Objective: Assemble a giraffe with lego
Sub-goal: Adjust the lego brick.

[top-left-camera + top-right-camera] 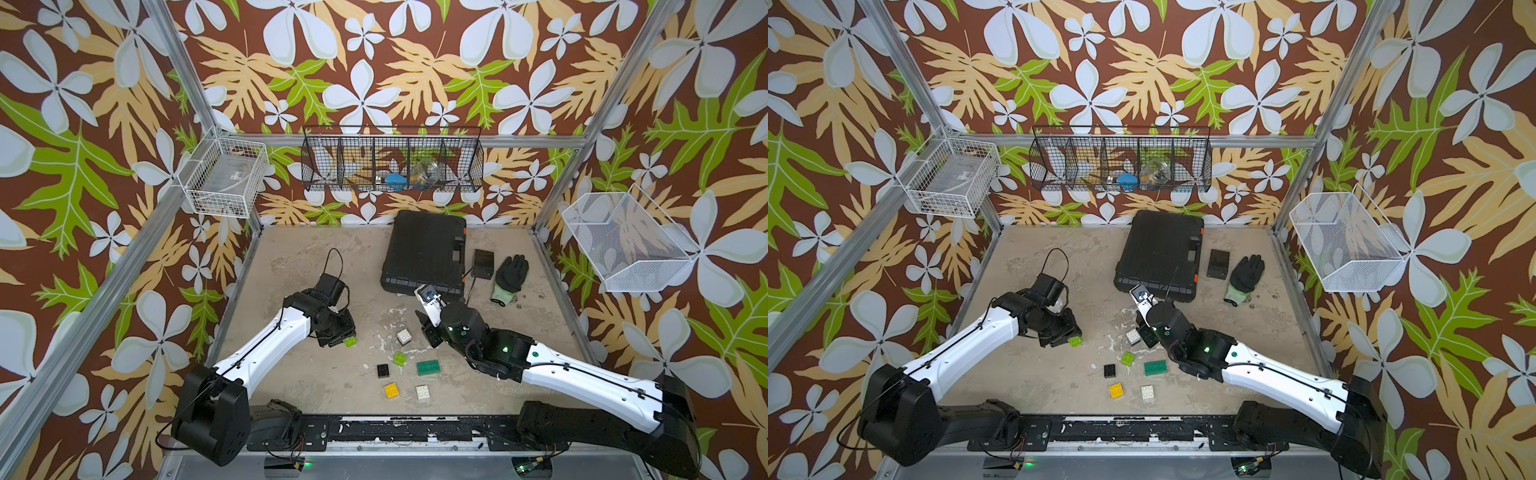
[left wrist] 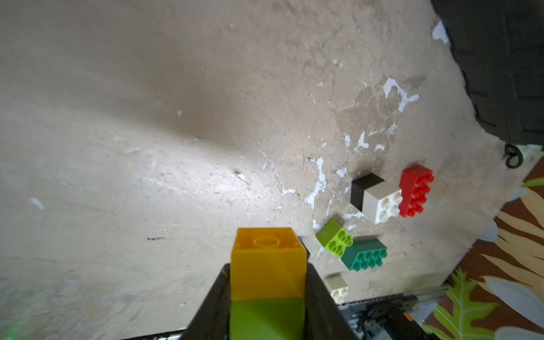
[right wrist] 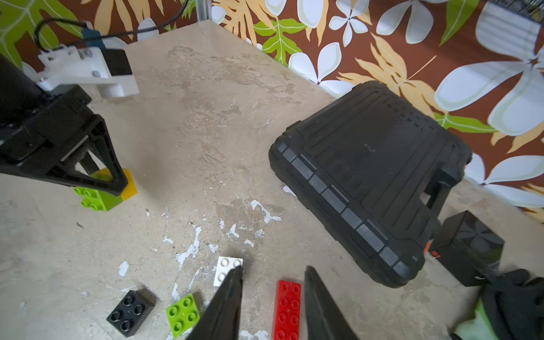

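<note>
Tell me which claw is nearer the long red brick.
Right. The right claw is open high above the table, not yet around the red brick. The left claw is well away, shut on a yellow-lime stack.

red brick [image 3: 287, 309] hidden under right arm [image 1: 561, 370] in both top views

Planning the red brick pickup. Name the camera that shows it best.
Left wrist view: the red brick lies whole and unblocked. The right wrist view shows it closer, seen through the right gripper's open jaws, but cropped by the picture's edge. In both top views the right arm hides it.
</note>
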Robot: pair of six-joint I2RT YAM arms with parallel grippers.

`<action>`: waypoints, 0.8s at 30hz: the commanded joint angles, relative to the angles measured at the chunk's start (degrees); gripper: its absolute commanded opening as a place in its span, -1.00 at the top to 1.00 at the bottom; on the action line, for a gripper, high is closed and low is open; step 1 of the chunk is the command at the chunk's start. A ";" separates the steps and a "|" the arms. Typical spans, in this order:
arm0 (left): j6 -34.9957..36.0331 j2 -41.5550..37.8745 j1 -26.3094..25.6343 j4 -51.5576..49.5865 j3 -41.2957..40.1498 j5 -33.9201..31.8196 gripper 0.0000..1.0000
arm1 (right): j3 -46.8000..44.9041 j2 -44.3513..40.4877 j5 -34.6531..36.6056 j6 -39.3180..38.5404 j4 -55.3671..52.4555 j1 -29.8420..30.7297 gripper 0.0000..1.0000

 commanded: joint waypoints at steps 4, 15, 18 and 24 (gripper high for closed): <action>-21.29 -4.67 -0.06 21.52 -7.68 20.37 1.00 | -3.73 -5.38 -20.46 6.14 4.73 -6.18 -0.45; -24.95 -6.58 -0.01 23.60 -2.67 28.64 1.00 | -1.78 -3.72 -54.72 6.41 4.80 -13.27 -0.99; -23.98 -6.51 -0.03 23.29 -1.95 30.97 1.00 | -1.16 -1.33 -57.48 4.17 3.30 -13.32 -1.00; -22.13 -6.34 -0.02 22.07 -1.40 34.06 1.00 | 0.04 4.85 -60.61 3.55 6.55 -13.49 -1.00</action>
